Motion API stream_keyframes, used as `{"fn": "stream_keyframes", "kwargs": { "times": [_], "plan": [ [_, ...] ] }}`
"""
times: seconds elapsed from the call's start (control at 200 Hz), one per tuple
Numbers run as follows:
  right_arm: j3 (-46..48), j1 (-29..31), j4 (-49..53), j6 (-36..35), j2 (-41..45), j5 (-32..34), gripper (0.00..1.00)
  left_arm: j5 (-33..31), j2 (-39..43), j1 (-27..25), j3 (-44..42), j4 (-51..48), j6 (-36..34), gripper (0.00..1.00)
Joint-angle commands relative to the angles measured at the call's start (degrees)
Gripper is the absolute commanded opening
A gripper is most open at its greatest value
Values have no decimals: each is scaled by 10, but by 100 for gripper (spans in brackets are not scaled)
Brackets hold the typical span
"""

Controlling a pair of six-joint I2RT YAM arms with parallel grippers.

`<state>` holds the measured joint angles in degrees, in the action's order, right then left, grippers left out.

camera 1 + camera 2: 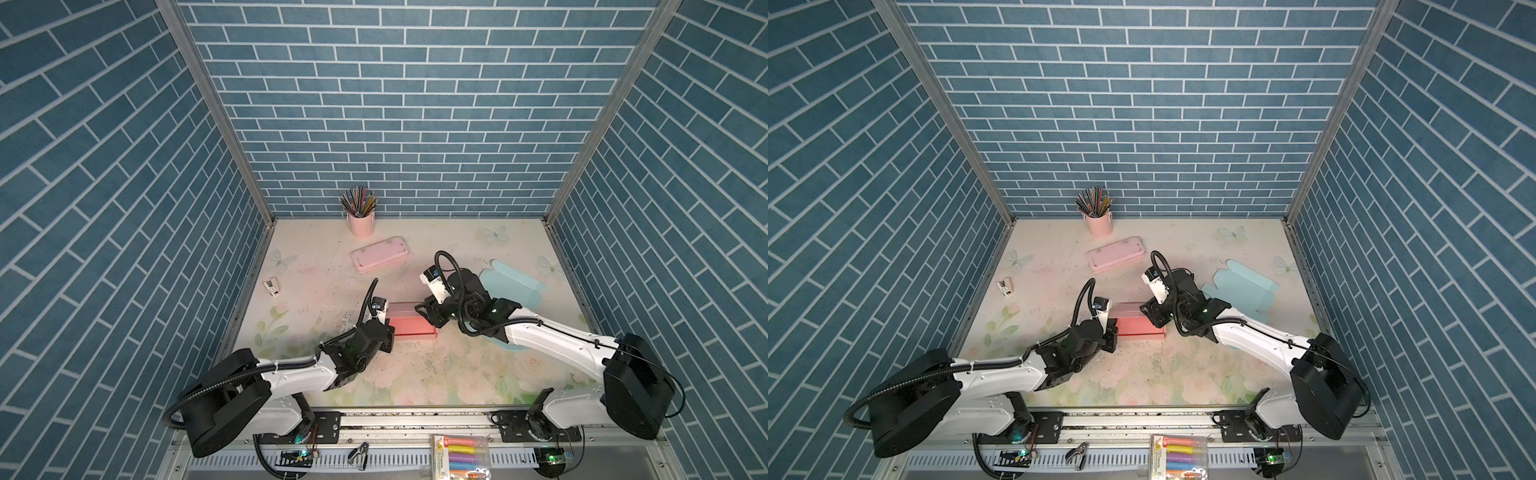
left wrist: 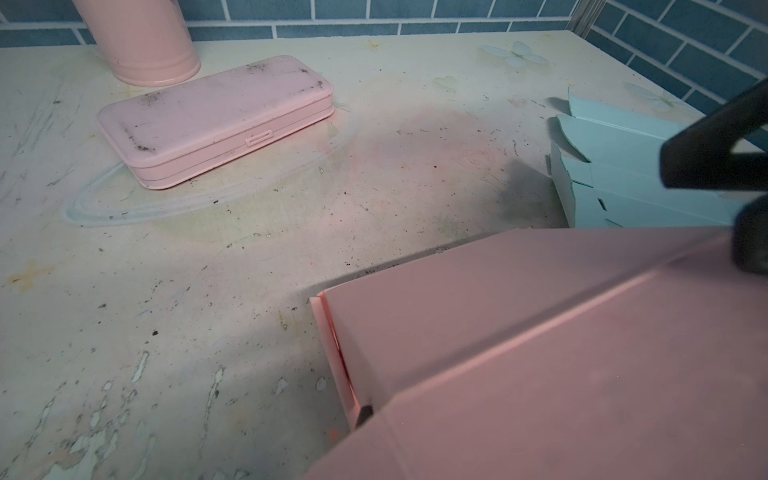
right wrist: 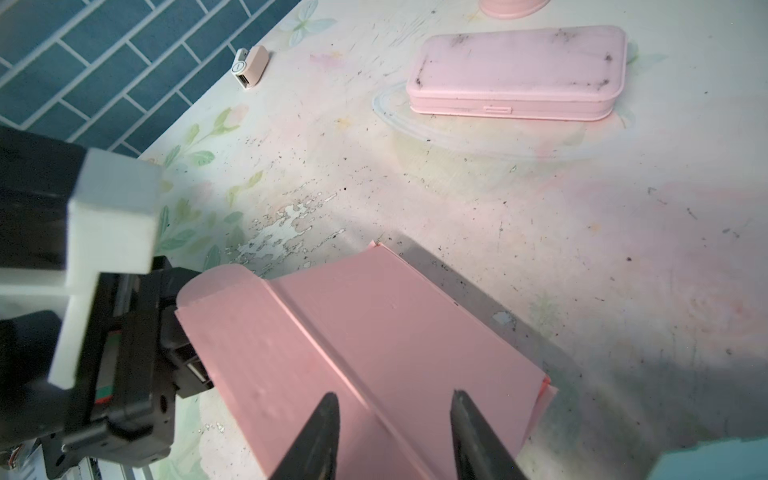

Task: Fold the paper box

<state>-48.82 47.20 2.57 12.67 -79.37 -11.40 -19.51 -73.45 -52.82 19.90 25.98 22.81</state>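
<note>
Sitting mid-worktop (image 1: 419, 374), the pink box (image 1: 411, 325) is flanked at both ends; left end effector (image 1: 390, 332) is closed against its left end — fingers mostly hidden by paper, any grip unclear; right end effector (image 3: 394, 415) hovers with jaws spread over the lid crease, gripping nothing.

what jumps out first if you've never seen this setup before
The pink paper box sits in the middle of the table, with the left end effector closed on its left end and the right end effector open above its other end. Next come the light blue flat cardboard on the right side and the pink cup of pencils at the back.
</note>
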Motion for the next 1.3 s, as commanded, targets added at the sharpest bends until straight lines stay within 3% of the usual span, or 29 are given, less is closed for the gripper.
{"fn": "stream_keyframes", "kwargs": {
  "times": [0.0,0.225,0.36,0.695,0.87,0.955,1.295],
  "plan": [
    [-13,3,-12,0,-20,-16,45,-1,-6,-8,-12,-27,16,3],
    [-7,4,-12,1,-52,-24,45,-1,3,-14,-18,-34,19,7],
    [6,4,-28,3,-59,-25,45,-3,13,-18,-27,-36,26,16],
    [13,4,-38,9,-81,-26,44,-4,86,-35,-38,-94,42,48],
    [19,4,-44,9,-82,-23,44,1,141,-40,-49,-149,45,71],
    [22,4,-46,10,-82,-22,44,26,163,-42,-51,-170,45,88],
    [26,4,-52,10,-88,-28,44,76,194,-95,0,-286,89,88]
  ]
}}
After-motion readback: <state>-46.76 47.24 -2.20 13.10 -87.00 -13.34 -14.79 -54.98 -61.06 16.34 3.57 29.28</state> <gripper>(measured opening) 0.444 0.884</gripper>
